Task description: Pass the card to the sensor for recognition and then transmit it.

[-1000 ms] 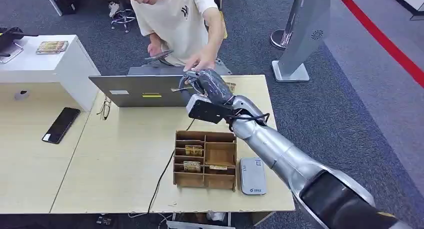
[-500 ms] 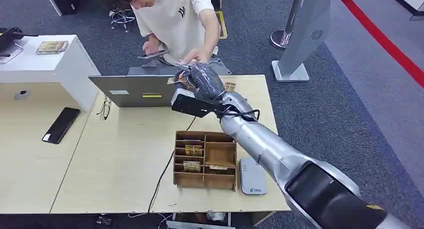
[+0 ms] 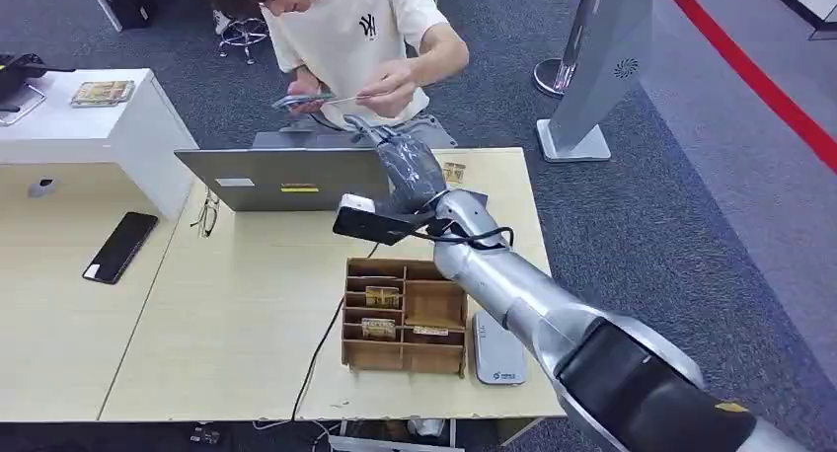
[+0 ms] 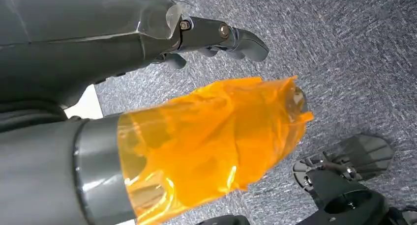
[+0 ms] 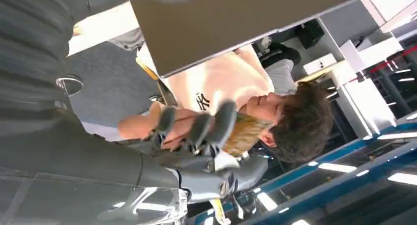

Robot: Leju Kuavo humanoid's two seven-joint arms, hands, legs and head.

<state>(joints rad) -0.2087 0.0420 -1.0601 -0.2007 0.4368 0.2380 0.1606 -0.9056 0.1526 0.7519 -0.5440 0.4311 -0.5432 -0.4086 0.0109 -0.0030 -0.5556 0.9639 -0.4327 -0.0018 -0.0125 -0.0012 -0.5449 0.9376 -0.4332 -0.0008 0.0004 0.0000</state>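
Note:
The card (image 3: pixel 338 99) is a thin flat piece in the person's hand (image 3: pixel 388 82), raised at chest height above the laptop. In the right wrist view the card (image 5: pixel 247 131) shows as a yellowish patch beyond my fingers (image 5: pixel 211 124). My right hand (image 3: pixel 407 166) reaches over the table's far edge just below it, fingers stretched out and holding nothing. The sensor (image 3: pixel 498 350), a small grey-white reader, lies flat near the table's front edge, to the right of the wooden box. My left hand (image 4: pixel 211 36) hangs over grey carpet, fingers loose and apart, empty.
A grey laptop (image 3: pixel 276 176) stands open at the table's back, left of my right hand. A wooden compartment box (image 3: pixel 405 316) with several cards sits under my forearm. A black phone (image 3: pixel 120 245) and glasses (image 3: pixel 207 215) lie at the left. A grey kiosk stand (image 3: pixel 597 67) rises at the back right.
The person's hand took the card from my right hand and lifted it up to chest height. My right hand shifted slightly left and stays outstretched, now holding nothing.

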